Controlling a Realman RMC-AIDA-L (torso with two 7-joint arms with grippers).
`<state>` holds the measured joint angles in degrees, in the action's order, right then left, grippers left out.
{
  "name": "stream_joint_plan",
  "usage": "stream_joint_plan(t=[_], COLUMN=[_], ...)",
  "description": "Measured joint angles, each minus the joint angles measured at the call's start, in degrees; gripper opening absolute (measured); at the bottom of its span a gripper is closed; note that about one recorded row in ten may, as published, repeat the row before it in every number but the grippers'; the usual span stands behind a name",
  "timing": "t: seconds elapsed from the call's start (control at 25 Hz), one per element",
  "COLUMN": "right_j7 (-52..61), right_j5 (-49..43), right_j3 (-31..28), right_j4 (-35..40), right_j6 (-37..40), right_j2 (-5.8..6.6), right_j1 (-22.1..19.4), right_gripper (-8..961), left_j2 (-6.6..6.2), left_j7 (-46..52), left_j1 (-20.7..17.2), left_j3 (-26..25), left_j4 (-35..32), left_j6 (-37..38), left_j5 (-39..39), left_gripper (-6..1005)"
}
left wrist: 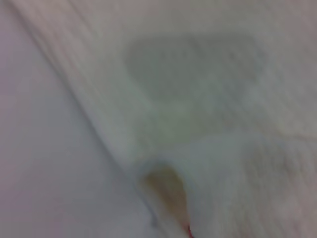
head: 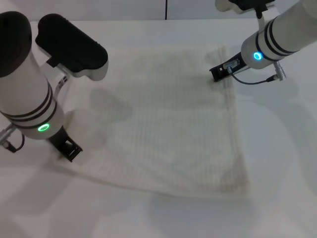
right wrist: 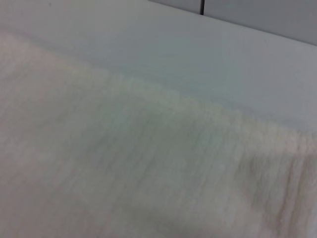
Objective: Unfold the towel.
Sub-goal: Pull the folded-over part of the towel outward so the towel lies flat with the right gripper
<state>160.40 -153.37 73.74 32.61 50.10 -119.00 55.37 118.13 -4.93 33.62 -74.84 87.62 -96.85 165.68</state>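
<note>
The cream-white ribbed towel (head: 168, 124) lies spread out nearly flat on the white table. My left gripper (head: 68, 148) is low at the towel's near-left corner and is shut on a pinched fold of its edge (left wrist: 166, 186). My right gripper (head: 219, 73) is at the towel's far-right edge, shut on the cloth, which rises toward it in the right wrist view (right wrist: 277, 188). The towel's far edge (right wrist: 163, 94) lies on the table.
The white table (head: 277, 163) surrounds the towel on all sides. A wall with a dark vertical seam (head: 166, 9) stands behind the table's far edge. My left arm's black-and-white forearm (head: 25, 93) hangs over the towel's far-left part.
</note>
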Motion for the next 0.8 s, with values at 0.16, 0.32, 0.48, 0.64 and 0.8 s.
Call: stream_joint_plan(t=[0.16, 0.32, 0.48, 0.64, 0.8], right_j7=[-0.06, -0.08, -0.16, -0.18, -0.18], right_j5=[0.0, 0.0, 0.0, 0.0, 0.0], right_j3=[0.0, 0.0, 0.0, 0.0, 0.0], right_j4=[0.0, 0.0, 0.0, 0.0, 0.0], right_j6=[0.0, 0.0, 0.0, 0.0, 0.01], right_j2=[0.0, 0.0, 0.0, 0.02, 0.07], right_j1=[-0.03, -0.16, -0.24, -0.33, -0.35], right_gripper=[-1, -1, -1, -1, 0], left_j2=[0.0, 0.0, 0.0, -0.03, -0.09], left_j7=[1.06, 2.45, 3.25, 3.71, 4.03], left_j1=[-0.1, -0.23, -0.21, -0.15, 0.2], left_j3=[0.36, 0.88, 1.54, 1.74, 1.86], left_j4=[-0.29, -0.26, -0.43, -0.78, -1.65], left_j6=[-1.79, -3.17, -3.88, -4.35, -4.48], left_j5=[0.0, 0.0, -0.01, -0.01, -0.01], left_gripper=[131, 140, 149, 158, 166])
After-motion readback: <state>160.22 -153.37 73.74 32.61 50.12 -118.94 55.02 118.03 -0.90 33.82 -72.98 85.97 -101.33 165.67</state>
